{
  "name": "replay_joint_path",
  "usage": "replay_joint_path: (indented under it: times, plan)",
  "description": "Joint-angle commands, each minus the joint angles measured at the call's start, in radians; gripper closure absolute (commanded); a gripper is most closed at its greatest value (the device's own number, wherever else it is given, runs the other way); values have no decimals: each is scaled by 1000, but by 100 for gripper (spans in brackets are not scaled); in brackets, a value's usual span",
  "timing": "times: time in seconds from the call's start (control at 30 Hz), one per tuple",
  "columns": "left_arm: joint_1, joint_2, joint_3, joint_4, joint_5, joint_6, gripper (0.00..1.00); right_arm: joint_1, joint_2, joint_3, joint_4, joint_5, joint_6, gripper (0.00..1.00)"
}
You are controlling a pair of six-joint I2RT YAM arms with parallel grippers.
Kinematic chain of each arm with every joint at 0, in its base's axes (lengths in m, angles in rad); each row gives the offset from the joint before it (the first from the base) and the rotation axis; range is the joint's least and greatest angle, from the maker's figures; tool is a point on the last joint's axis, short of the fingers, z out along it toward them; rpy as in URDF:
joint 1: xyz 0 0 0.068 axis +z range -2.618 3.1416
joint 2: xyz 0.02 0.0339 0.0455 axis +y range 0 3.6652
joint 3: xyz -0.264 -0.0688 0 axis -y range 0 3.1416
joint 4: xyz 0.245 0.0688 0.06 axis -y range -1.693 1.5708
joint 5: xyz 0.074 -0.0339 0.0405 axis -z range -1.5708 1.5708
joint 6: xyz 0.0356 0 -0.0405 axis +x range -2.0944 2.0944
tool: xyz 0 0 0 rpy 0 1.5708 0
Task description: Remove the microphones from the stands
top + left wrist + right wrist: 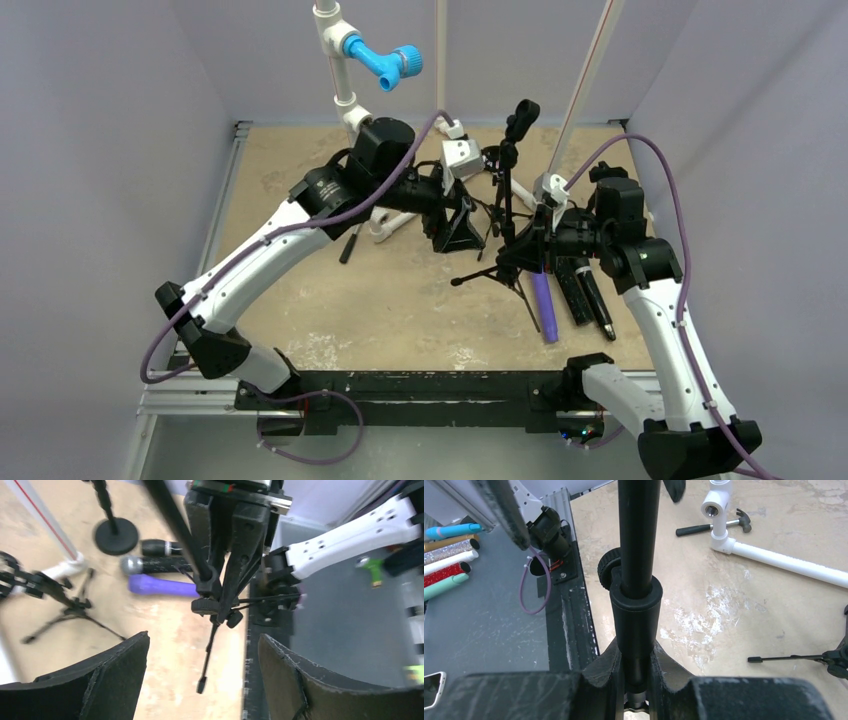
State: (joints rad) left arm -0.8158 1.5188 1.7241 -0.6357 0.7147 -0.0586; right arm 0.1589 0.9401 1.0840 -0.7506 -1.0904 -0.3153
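A black microphone [522, 117] sits in the clip at the top of a black tripod stand [508, 200] in the middle of the table. My right gripper [531, 245] is shut on the lower part of the stand's pole [636, 600], its jaws pressed on both sides just below the collar. My left gripper [460, 228] is open and empty, just left of the stand and lower than the microphone. In the left wrist view its fingers [107, 677] stand wide apart, with the stand's pole [172, 525] and the right gripper ahead of them. The microphone is out of both wrist views.
A purple microphone [543, 305] and black microphones [590, 295] lie on the table by the right arm. A second small tripod [65, 605] and a round-base stand [116, 535] are close by. A hammer [714, 527] and white PVC pipe [774, 560] lie at the far left.
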Motion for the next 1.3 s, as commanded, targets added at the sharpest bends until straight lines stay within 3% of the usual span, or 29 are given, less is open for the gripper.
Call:
replay_joint_path:
  times: [0.0, 0.13, 0.5, 0.73, 1.07, 1.2, 1.27]
  plan:
    - [-128, -66, 77, -84, -343, 336, 23, -9, -17, 8, 45, -26, -6, 100]
    - [-226, -44, 112, -108, -526, 482, 26, -14, -17, 8, 45, -26, -5, 100]
    - [-328, 37, 143, -78, -698, 620, 37, -19, -22, -2, 51, -29, 0, 100]
    - [-336, 60, 140, -82, -682, 599, 49, -18, -33, -18, 64, -28, 3, 100]
    - [-330, 85, 148, -111, -609, 516, 96, -19, -47, -17, 60, -26, 4, 100]
    - [-265, 92, 180, -148, -438, 369, 100, -18, -50, -8, 48, -28, -6, 100]
    - [-204, 93, 193, -152, -264, 279, 100, -18, -50, -6, 45, -30, -12, 100]
